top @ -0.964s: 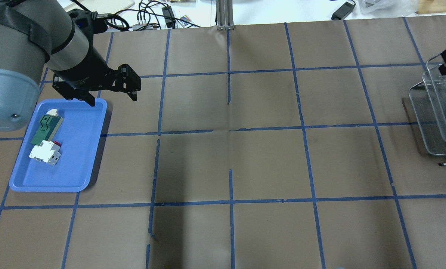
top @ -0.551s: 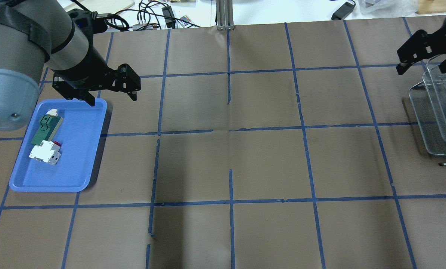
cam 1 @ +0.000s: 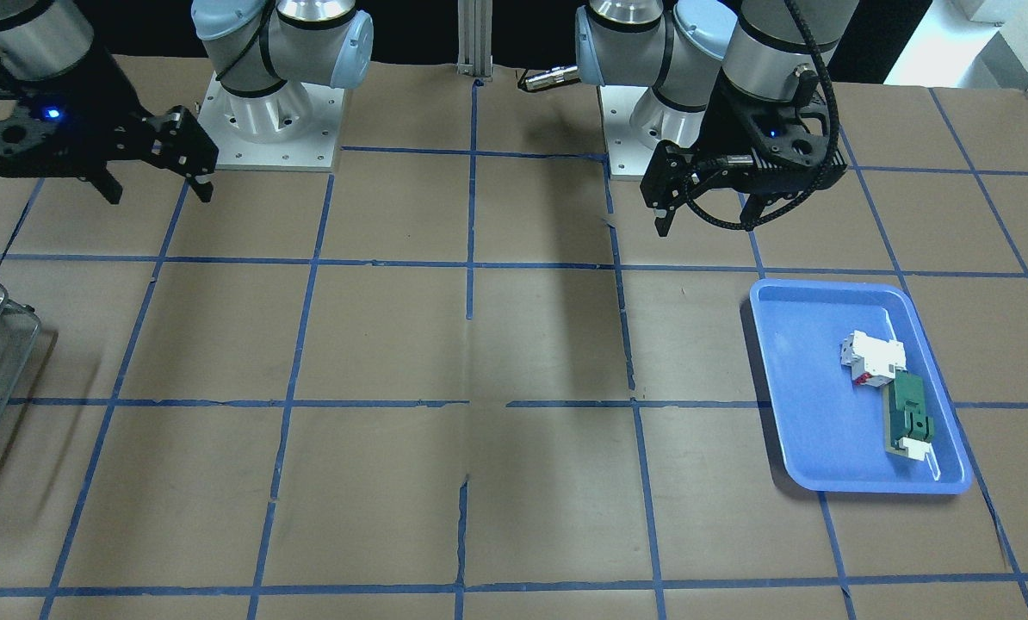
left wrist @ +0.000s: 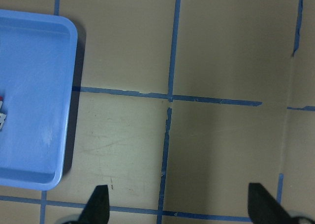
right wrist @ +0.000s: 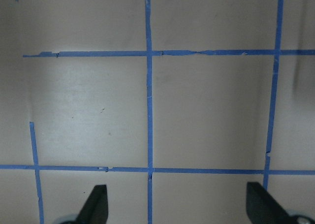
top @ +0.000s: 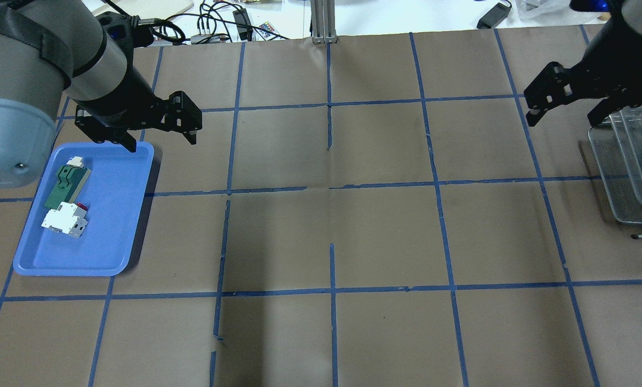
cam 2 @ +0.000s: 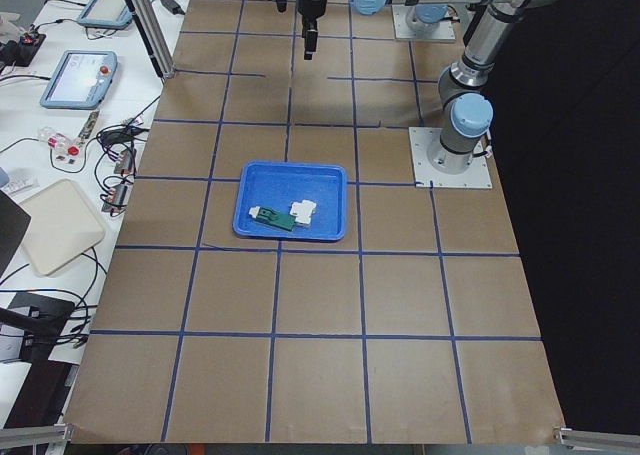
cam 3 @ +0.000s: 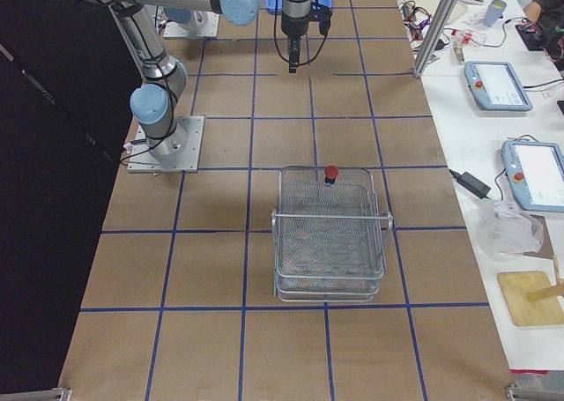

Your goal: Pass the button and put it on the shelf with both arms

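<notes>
Apparently done: button on the shelf, both grippers empty

Both pairs of jaws stand wide apart with nothing between them. We see the black two-fingered left gripper (top: 163, 144) hanging at a far corner of the blue plastic tray (top: 111, 236). Its wrist camera shows only tray rim and bare paper between the fingertips. The right gripper (top: 562, 121), equally spread, hovers over the table just beside the see-through greyish tiered shelf (cam 3: 331, 215), and its wrist view shows nothing but taped grid.

The small push button with the red mushroom cap and black body (cam 3: 330, 173) sits on the shelf, on the upper tier as far as we can tell, at the end nearer the arms and apart from either gripper. We therefore judge both the pass and the placing done.

In the tray lie only a white-and-red block (top: 65, 220) and a flat green-and-white part (top: 67, 180), touching each other. Neither belongs to the task. At most, we think, the arms need to pull clear over the brown paper table with blue tape squares (top: 385, 231).
</notes>
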`<act>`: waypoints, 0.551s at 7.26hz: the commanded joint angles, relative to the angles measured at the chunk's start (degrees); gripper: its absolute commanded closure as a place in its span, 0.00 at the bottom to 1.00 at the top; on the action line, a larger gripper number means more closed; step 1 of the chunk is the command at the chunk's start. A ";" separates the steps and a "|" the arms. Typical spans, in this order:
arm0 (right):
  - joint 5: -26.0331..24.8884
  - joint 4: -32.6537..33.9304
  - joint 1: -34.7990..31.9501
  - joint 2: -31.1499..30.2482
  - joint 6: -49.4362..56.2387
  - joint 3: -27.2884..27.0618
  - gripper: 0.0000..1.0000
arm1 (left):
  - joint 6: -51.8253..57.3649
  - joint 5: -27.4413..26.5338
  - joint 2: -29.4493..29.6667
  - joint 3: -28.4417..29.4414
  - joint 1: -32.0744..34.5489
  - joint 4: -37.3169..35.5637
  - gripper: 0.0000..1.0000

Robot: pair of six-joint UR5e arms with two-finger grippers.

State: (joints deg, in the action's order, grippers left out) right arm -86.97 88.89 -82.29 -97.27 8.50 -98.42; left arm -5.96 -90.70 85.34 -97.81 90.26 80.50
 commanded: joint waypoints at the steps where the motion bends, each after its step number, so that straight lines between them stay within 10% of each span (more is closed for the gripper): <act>1: 0.04 0.49 -3.49 -2.39 -2.52 -3.36 0.00 | 0.07 0.00 0.01 -0.01 0.00 0.01 0.00; 4: -0.13 1.71 -4.54 -1.61 -2.53 -2.49 0.00 | 0.07 -0.18 0.09 -0.01 0.00 0.01 0.00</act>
State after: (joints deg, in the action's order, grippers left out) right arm -87.06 89.75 -86.25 -99.32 5.98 -101.36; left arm -5.89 -90.84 85.40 -97.82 90.26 80.51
